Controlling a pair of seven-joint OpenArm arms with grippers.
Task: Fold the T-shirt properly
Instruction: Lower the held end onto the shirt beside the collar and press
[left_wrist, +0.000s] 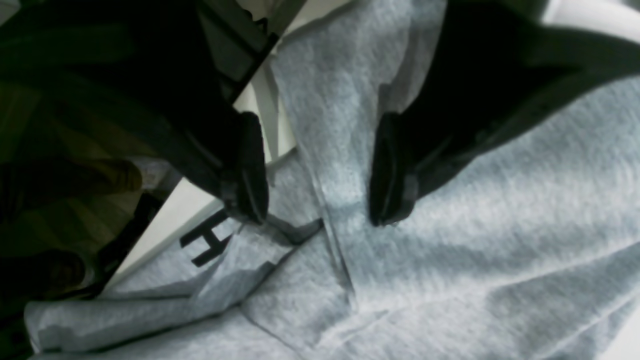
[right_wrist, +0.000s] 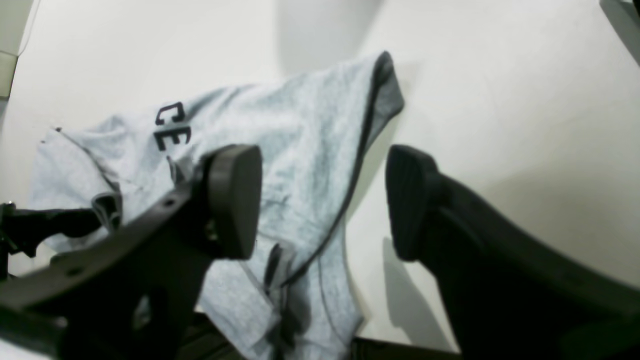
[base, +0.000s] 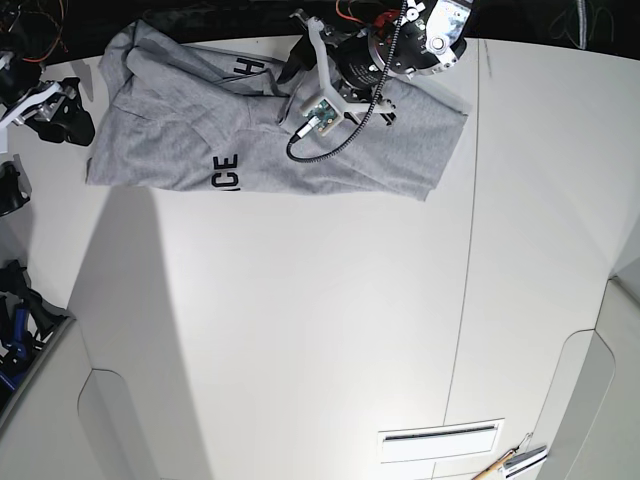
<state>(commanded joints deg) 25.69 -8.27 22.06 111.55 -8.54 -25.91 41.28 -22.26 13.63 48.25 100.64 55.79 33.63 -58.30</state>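
Table (base: 300, 330) bare below T-shirt (base: 180, 130) (arm over top edge)

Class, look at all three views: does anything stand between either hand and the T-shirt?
Nothing visible does. The left hand hangs open directly over the T-shirt, fingertips at the cloth. The right hand is open beside its edge, only bare table between.

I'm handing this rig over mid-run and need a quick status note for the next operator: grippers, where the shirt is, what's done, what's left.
Left gripper: open, jaws straddling a raised fold of the T-shirt, nothing clamped yet.
Right gripper: open and empty, off the shirt's edge, above bare table.
The T-shirt lies crumpled at the table's far edge, partly doubled over, black lettering showing in places.
Done: no neat fold visible.
Left: grasp, spread the shirt flat, then fold it properly.
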